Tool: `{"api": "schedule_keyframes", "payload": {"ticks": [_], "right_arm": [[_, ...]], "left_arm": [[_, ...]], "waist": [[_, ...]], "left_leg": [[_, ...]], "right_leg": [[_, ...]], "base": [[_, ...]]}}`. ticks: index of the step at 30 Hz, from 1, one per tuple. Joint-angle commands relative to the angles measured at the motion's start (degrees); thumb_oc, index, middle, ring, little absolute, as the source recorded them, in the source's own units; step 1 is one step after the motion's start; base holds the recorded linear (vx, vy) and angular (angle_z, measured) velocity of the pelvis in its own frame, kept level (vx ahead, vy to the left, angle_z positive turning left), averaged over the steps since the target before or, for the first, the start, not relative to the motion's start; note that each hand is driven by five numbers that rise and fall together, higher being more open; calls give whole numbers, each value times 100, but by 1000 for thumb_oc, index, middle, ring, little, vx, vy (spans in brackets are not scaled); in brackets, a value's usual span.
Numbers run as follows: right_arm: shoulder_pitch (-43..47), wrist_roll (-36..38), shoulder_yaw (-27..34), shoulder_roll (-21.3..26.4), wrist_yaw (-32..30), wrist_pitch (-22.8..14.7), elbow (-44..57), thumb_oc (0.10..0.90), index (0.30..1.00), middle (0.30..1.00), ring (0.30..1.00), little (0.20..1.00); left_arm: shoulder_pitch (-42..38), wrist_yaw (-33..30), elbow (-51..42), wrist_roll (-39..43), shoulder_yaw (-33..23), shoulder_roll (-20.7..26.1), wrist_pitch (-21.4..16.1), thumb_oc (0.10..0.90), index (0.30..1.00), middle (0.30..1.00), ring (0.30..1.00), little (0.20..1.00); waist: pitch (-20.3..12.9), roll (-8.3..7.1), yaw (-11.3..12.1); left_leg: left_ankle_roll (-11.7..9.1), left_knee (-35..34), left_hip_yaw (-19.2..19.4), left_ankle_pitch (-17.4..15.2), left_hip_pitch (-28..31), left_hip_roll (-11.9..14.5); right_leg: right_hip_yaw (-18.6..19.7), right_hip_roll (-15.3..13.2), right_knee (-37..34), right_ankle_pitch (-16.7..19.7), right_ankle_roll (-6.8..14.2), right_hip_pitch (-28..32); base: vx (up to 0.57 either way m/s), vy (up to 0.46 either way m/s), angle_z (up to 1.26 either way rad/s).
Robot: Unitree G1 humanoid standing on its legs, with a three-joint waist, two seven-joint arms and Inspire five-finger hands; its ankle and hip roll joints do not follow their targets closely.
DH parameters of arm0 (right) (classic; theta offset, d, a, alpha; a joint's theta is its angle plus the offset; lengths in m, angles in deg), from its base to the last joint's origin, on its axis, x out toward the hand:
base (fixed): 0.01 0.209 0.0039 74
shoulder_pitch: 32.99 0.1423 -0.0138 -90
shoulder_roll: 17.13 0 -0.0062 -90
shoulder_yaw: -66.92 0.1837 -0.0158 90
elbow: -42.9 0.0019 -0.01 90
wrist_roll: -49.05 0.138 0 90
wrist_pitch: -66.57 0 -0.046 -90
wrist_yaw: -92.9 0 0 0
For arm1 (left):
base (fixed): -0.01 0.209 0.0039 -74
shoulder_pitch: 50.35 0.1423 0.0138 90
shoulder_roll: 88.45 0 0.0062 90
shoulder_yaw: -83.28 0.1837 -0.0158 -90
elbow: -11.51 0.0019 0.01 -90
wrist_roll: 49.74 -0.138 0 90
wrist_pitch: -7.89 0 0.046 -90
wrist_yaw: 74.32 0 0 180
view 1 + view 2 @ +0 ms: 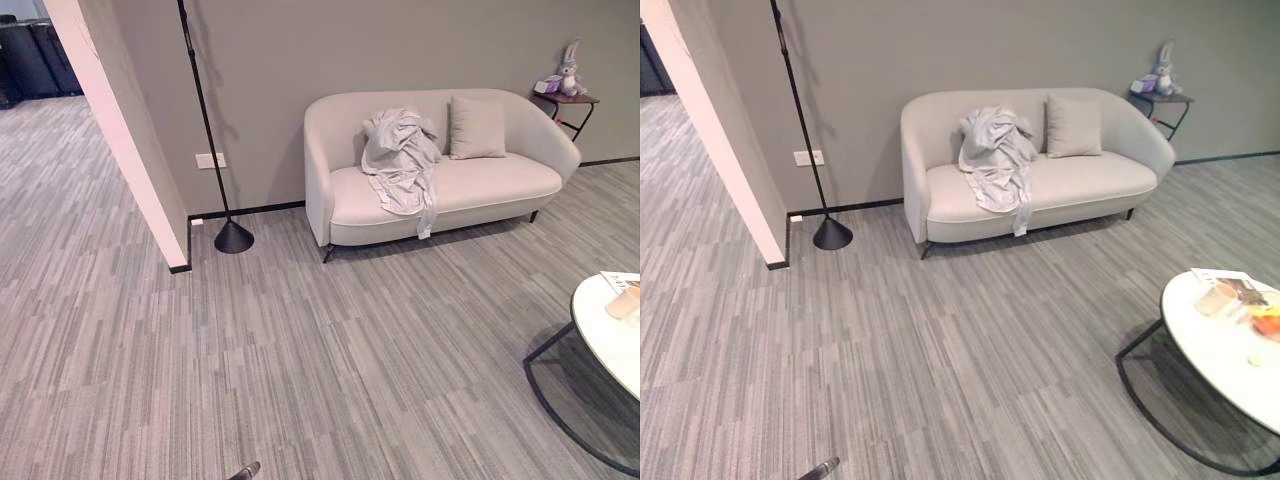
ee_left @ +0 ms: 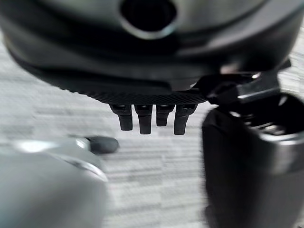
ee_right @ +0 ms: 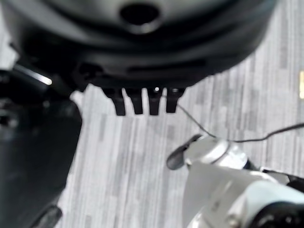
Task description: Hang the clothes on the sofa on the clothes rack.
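1. We see a cream sofa [image 1: 440,185] standing against the grey wall [image 1: 400,50], well apart from us across the striped carpet [image 1: 300,360].
2. The clothes [image 1: 400,160], a pale grey crumpled garment, lie draped over the sofa's backrest and seat toward its left end, with one strip hanging over the seat's front edge.
3. A cushion [image 1: 477,127] leans against the backrest just beside the clothes, toward the sofa's right end.
4. A rack [image 1: 208,130], a thin black pole on a cone-shaped base, stands on the carpet near the sofa's left arm, close to the wall's corner.
5. A side table [image 1: 568,100] sits past the sofa's right end, with a plush rabbit [image 1: 570,68] on top.
6. A round white table [image 1: 1225,350] on a black frame stands at the right; some small items lie near its far edge, and we cannot tell what they are.
7. Our left hand [image 2: 152,116] hangs above the carpet with its fingers straight and relaxed, holding nothing.
8. Our right hand [image 3: 142,102] hangs likewise, fingers straight, nothing in it.
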Motion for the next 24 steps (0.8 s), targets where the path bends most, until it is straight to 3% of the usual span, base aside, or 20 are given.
{"api": "schedule_keyframes", "payload": {"ticks": [1,6,14,24], "right_arm": [[334,-41,61,58,55,-87,-501,800,900,900,900,900],[326,-524,-223,64,106,-66,-538,800,900,900,900,900],[342,-1645,-1165,-67,262,-191,-174,800,900,900,900,900],[368,-1764,-1331,-129,358,-166,-127,800,900,900,900,900]], "left_arm": [[-250,63,148,76,66,-88,-225,800,900,900,900,900],[-228,225,302,-107,269,-237,-154,800,900,900,900,900],[-227,258,311,-846,876,-431,-227,800,900,900,900,900],[-312,194,312,-1164,1033,-398,-251,800,900,900,900,900]], "waist": [[-29,48,-21],[-45,67,-83],[-44,85,-194],[-57,88,-244]], "left_leg": [[-109,-325,505,28,132,22],[-116,-325,591,29,199,74],[-111,-325,793,-32,312,123],[-93,-325,820,-82,355,112]], "right_leg": [[206,-266,-663,211,639,503],[356,-237,-663,228,637,454],[566,-219,-663,292,640,402],[625,-248,-663,319,656,410]], "base": [[-24,-16,-7],[-30,-18,-7],[-10,-2,-19],[-1,8,-5]]}}
